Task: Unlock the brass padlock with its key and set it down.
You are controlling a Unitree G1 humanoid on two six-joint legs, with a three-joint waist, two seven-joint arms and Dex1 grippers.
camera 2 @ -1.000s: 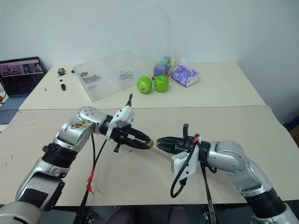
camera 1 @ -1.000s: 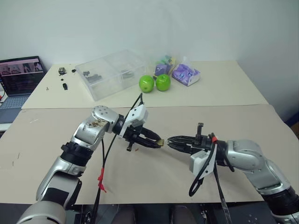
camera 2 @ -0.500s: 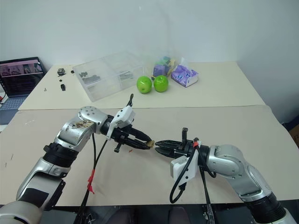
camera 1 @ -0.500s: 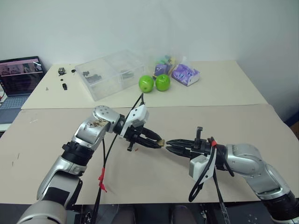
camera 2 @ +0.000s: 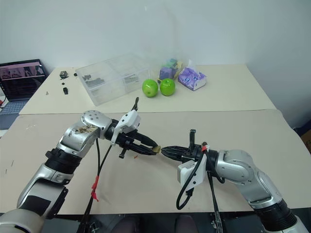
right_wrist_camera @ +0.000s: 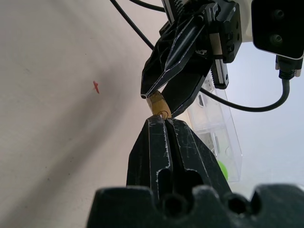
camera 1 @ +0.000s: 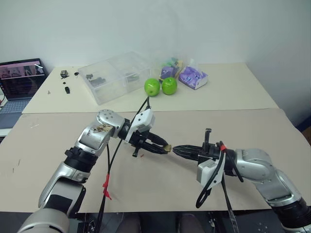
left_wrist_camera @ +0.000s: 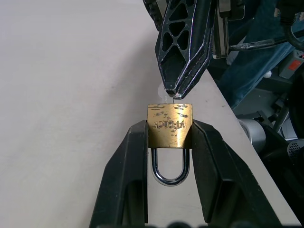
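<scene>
My right end effector has just finished closing; a second ago its fingers were slightly parted, and now they are pressing together at the base of the brass padlock. Something small and silvery is showing there, probably the key, so I am judging insertion to be underway. My left end effector is clamping the padlock body, shackle pointing back toward its wrist. Beyond both, across the tabletop, the clear plastic box is holding small dark parts.
</scene>
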